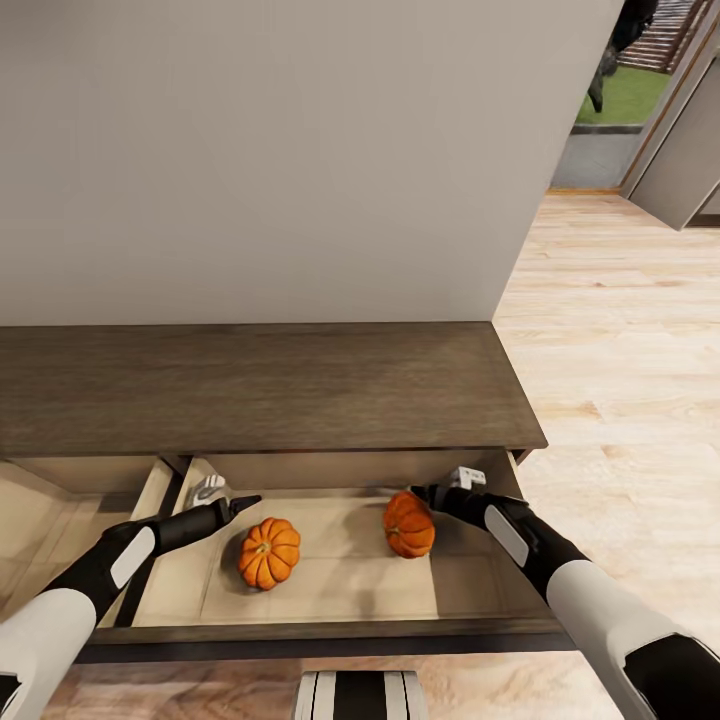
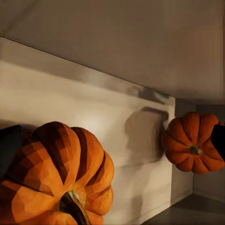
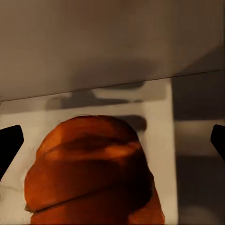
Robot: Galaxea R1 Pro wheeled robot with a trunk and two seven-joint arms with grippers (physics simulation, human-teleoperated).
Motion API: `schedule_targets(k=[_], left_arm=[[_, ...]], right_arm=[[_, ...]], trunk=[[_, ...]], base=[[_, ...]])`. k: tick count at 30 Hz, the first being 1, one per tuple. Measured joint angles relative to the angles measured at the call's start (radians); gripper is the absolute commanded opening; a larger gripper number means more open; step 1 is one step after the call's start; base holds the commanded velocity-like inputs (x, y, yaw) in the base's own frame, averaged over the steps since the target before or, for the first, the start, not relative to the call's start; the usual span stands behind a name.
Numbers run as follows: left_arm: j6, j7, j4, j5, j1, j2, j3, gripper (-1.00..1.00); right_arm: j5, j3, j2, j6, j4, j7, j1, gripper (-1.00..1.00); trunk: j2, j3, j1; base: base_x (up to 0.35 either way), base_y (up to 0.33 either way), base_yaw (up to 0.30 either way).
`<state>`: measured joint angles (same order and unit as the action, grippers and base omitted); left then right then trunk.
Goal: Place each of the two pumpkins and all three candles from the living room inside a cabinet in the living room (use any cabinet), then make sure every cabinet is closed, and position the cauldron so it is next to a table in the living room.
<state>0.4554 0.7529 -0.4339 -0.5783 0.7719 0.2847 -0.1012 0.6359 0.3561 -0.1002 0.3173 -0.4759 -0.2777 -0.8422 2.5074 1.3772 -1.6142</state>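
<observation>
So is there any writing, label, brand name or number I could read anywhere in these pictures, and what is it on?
None: there is no readable text in any view.
The two pumpkins, left and right, are plain orange, with no sticker.
The open drawer and the cabinet top are bare wood, with no markings.
The left gripper and right gripper carry no visible logo.

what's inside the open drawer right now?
Two pumpkins: one near the left claw, one by the right claw. The drawer floor around them is bare, no candles. Its back part lies under the cabinet top, unseen.
</observation>
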Motion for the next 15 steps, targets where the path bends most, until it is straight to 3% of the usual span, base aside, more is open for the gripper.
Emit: schedule_targets(k=[8, 15], left_arm=[[0.038, 0.0, -0.003, 0.0, 0.0, -0.012, -0.001, 1.0], [0.046, 0.04, -0.008, 0.002, 0.0, -0.014, -0.003, 1.0]], right_arm=[[0.002, -0.001, -0.001, 0.04, -0.003, -0.004, 0.0, 1.0], [0.002, -0.037, -0.022, 0.071, -0.018, -0.007, 0.0, 1.0]], trunk=[[0.0, 0.0, 0.0], [0.0, 0.0, 0.0]], base=[[0.0, 0.0, 0.0], [0.0, 0.0, 0.0]])
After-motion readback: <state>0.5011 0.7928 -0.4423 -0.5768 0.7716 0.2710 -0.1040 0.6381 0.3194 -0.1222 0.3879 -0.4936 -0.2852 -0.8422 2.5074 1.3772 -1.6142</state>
